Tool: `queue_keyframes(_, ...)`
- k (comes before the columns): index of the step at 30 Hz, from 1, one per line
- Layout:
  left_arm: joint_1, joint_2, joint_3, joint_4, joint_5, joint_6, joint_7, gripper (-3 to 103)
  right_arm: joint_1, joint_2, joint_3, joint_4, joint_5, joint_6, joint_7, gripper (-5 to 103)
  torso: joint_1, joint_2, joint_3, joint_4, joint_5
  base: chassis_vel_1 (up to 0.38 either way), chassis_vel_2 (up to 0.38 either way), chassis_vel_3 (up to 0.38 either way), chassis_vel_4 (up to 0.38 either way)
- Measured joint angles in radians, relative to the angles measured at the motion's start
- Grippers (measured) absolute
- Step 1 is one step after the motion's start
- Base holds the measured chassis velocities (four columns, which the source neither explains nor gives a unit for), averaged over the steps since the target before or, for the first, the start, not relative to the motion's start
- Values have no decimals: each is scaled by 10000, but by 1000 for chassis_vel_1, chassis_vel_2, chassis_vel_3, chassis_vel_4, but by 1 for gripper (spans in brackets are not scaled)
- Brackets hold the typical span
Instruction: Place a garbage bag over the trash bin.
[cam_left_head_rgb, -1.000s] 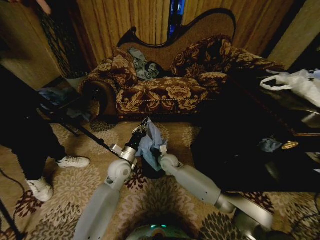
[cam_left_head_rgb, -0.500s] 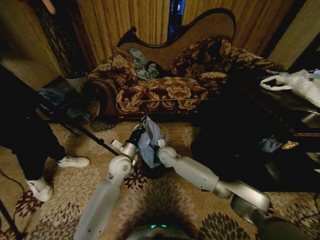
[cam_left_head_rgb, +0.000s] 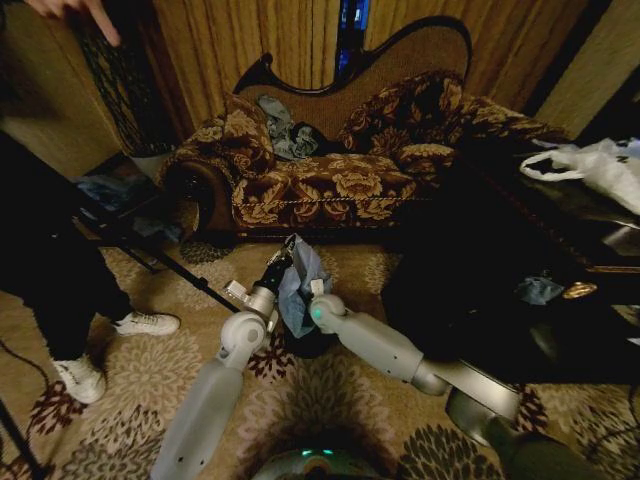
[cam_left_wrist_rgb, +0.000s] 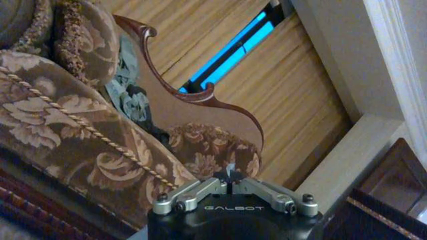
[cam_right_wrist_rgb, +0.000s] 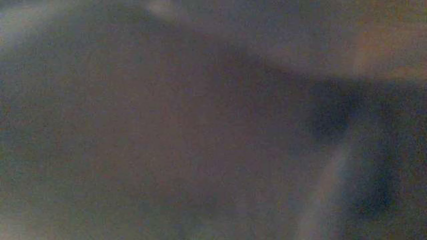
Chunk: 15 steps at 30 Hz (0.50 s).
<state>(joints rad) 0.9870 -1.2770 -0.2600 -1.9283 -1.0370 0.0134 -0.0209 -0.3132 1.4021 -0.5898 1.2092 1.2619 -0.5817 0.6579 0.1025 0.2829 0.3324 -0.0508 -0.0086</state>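
The light blue garbage bag (cam_left_head_rgb: 300, 285) hangs crumpled over the floor in front of the sofa. Its top corner sits at the tip of my left gripper (cam_left_head_rgb: 283, 256). In the left wrist view that gripper (cam_left_wrist_rgb: 230, 181) has its fingers pressed together, with a thin pale sliver pinched at the tips. My right arm reaches in from the right, and its wrist (cam_left_head_rgb: 320, 312) presses against the bag's lower side, with the hand buried in the film. Below the bag, part of the black trash bin (cam_left_head_rgb: 306, 345) shows on the carpet. The right wrist view gives a grey-blue blur.
A floral sofa (cam_left_head_rgb: 330, 170) stands just behind the bag. A dark table (cam_left_head_rgb: 470, 290) on the right carries a white plastic bag (cam_left_head_rgb: 595, 165). On the left a person's legs with white sneakers (cam_left_head_rgb: 145, 323) stand beside a black tripod leg (cam_left_head_rgb: 165, 265).
My right arm has swung left and closer in, its wrist now tight against the bag. The left gripper and the bag's top shifted slightly. A person's hand appeared at the top left.
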Motion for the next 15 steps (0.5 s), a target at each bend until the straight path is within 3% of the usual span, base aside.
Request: queue_keyframes(15, 213, -33, -397, -76, -92, -31, 84, 0, 417, 996, 238, -1883, 878, -1182, 448, 0, 0, 0, 0, -1, 0, 0, 0, 0, 0)
